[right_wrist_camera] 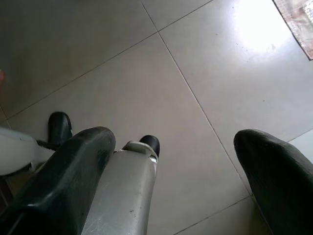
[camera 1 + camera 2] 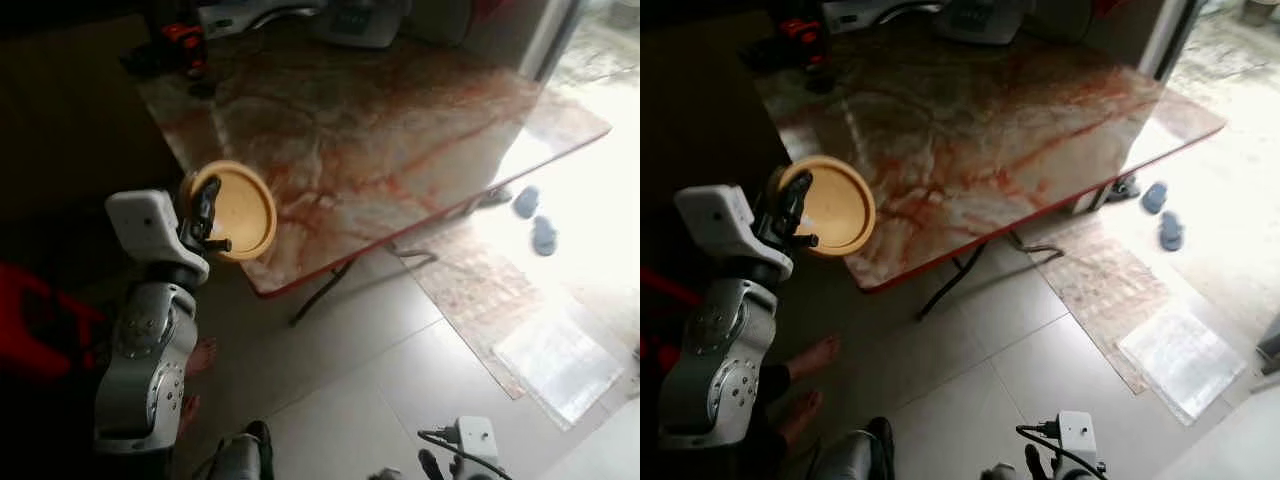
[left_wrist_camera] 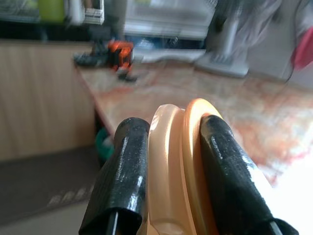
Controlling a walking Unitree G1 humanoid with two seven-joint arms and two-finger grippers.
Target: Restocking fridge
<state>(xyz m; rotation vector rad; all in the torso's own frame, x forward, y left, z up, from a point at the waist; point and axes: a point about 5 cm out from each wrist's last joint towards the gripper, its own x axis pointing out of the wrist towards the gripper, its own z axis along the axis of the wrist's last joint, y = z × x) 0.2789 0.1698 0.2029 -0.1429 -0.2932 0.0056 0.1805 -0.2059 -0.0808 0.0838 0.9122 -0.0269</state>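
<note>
Marble table [image 2: 400, 130] corner; left claw [image 2: 205, 222] clamps yellow plate [image 2: 240, 210].

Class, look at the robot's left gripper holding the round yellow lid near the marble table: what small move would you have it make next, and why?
Probably carry the yellow lid forward over the marble table before any release. The left gripper pinches the lid on edge, at the table's near corner, partly past its edge, so opening here might drop it to the tiled floor. The right gripper hangs open above the floor.
</note>
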